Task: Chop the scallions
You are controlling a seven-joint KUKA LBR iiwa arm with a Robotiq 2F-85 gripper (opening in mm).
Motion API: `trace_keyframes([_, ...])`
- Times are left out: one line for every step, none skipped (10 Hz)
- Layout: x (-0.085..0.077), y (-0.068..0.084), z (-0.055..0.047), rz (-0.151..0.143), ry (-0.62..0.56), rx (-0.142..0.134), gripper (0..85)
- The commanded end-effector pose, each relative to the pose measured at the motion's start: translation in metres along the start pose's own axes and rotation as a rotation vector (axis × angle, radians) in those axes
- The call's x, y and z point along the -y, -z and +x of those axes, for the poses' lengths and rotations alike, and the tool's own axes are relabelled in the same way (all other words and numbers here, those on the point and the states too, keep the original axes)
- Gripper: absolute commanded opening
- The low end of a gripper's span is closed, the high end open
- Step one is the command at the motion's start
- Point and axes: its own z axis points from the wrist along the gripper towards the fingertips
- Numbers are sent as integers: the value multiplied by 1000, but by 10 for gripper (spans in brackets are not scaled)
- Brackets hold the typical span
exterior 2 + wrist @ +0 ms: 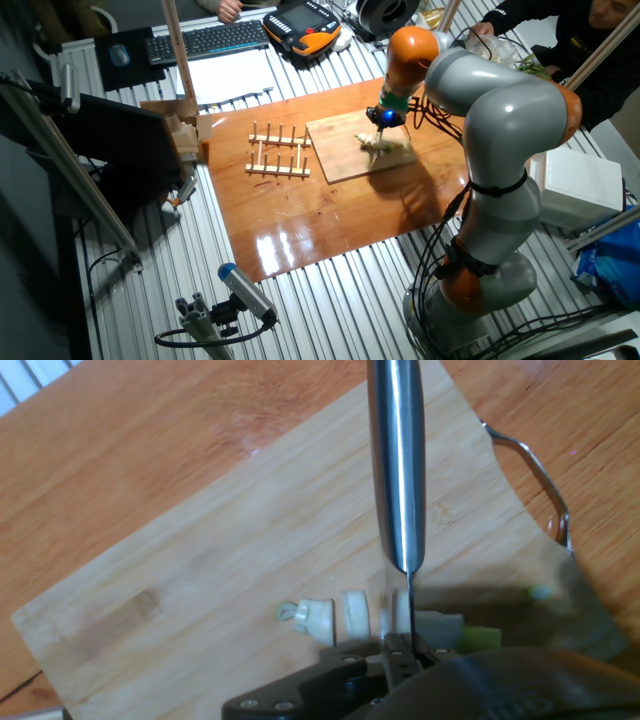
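Hand view, scallions (340, 617) on cutting board (200, 590), knife blade (397, 460) touching

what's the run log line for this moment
step: chopping | knife edge on scallions | two bits cut | on board | jaws in view

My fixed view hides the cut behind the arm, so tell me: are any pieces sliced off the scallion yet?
Observer: Yes. The hand view shows two short slices lying on the board, left of the knife.
Operator: Where is the blade on the stalk?
Observer: Its edge appears to meet the uncut stalk right beside the nearest slice.
Operator: What lies right of the blade?
Observer: A short pale length with a greenish end.
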Motion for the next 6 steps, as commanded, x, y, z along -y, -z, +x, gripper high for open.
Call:
trace_keyframes([2,0,-1,2,3,0,0])
trace_keyframes([5,-1,-4,1,11,2,0])
trace_keyframes([9,-2,-6,1,20,3,0])
trace_keyframes([11,-3,-7,-4,25,4,0])
trace_keyframes([10,-3,-7,2,24,9,0])
trace_keyframes([11,-2,-7,1,24,12,0])
